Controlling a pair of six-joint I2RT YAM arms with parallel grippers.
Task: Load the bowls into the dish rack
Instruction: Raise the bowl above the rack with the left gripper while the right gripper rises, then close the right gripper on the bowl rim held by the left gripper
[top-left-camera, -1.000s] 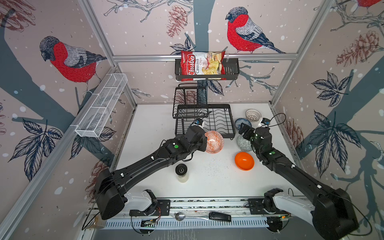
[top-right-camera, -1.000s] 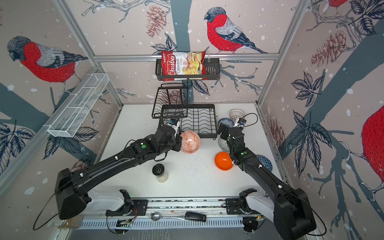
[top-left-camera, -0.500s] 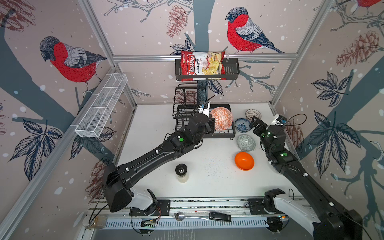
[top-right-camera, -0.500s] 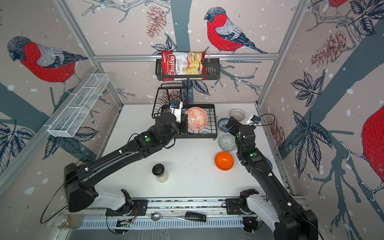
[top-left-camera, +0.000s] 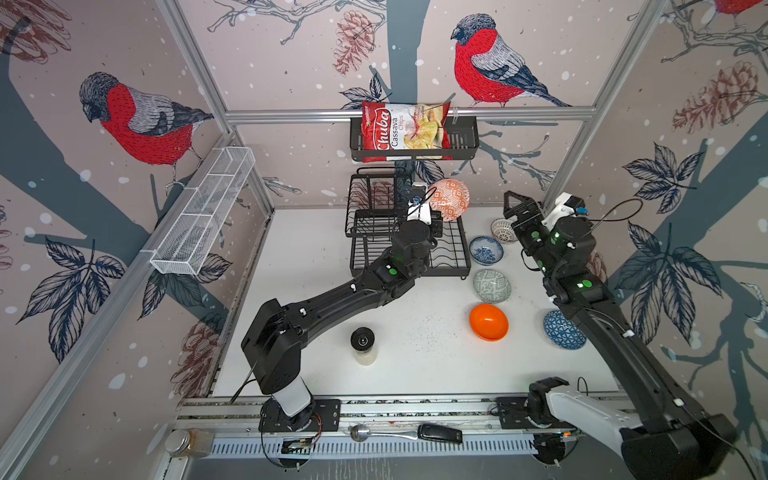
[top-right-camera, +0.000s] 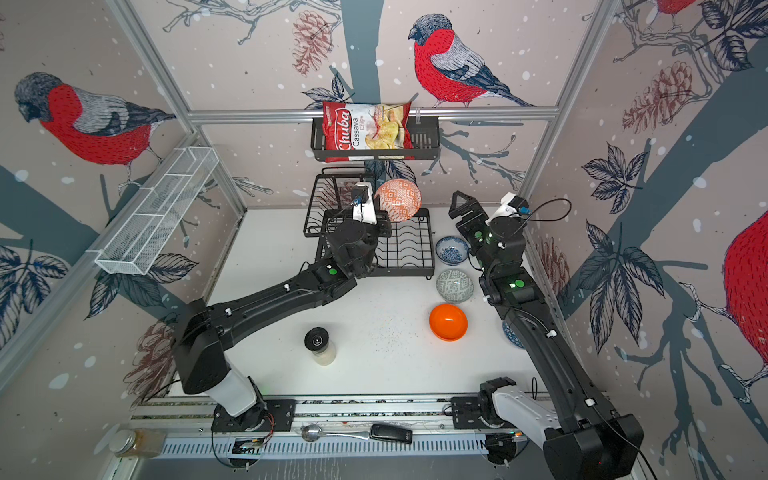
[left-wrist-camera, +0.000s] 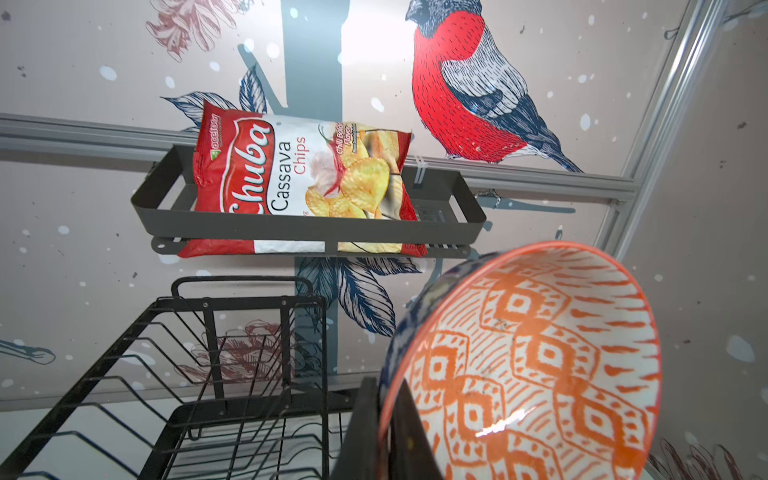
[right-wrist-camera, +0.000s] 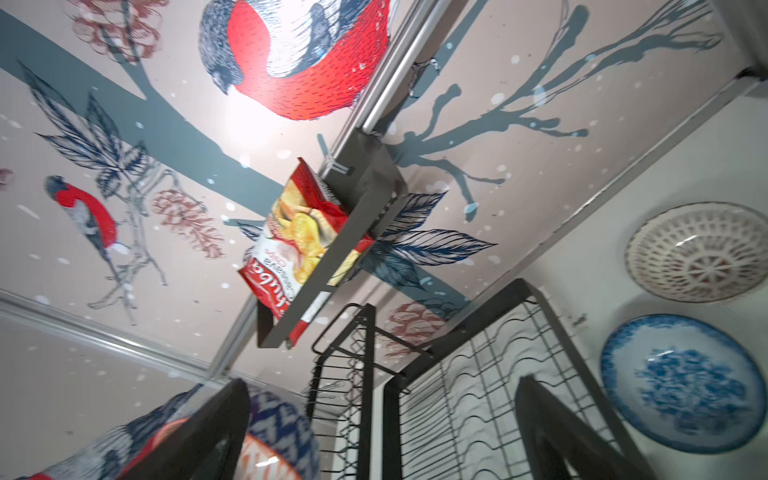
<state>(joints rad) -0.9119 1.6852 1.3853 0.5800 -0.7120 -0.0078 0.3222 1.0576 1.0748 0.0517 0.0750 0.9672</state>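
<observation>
My left gripper (top-left-camera: 435, 214) (left-wrist-camera: 388, 415) is shut on the rim of the orange-white patterned bowl (top-left-camera: 449, 198) (top-right-camera: 398, 200) (left-wrist-camera: 540, 365). It holds the bowl tilted on edge above the black wire dish rack (top-left-camera: 455, 259) (top-right-camera: 409, 253) (left-wrist-camera: 232, 374), near the raised upper basket. My right gripper (top-left-camera: 517, 208) (right-wrist-camera: 382, 395) hangs open and empty at the back right. On the table right of the rack lie the lattice bowl (top-left-camera: 502, 230) (right-wrist-camera: 698, 253), a blue-white bowl (top-left-camera: 486, 250) (right-wrist-camera: 681, 382), the grey-green bowl (top-left-camera: 492, 285), the plain orange bowl (top-left-camera: 488, 322) and an upturned blue bowl (top-left-camera: 561, 334).
A chips bag (top-left-camera: 405, 131) fills the black wall basket above the rack. A white mesh shelf (top-left-camera: 203, 212) hangs on the left wall. A black-lidded jar (top-left-camera: 363, 345) stands mid-table at the front. A spoon (top-left-camera: 382, 433) lies on the front rail.
My left gripper has carried the orange-white bowl from the table up and back to above the rack. My right gripper has risen away from the grey-green bowl toward the back right, still open.
</observation>
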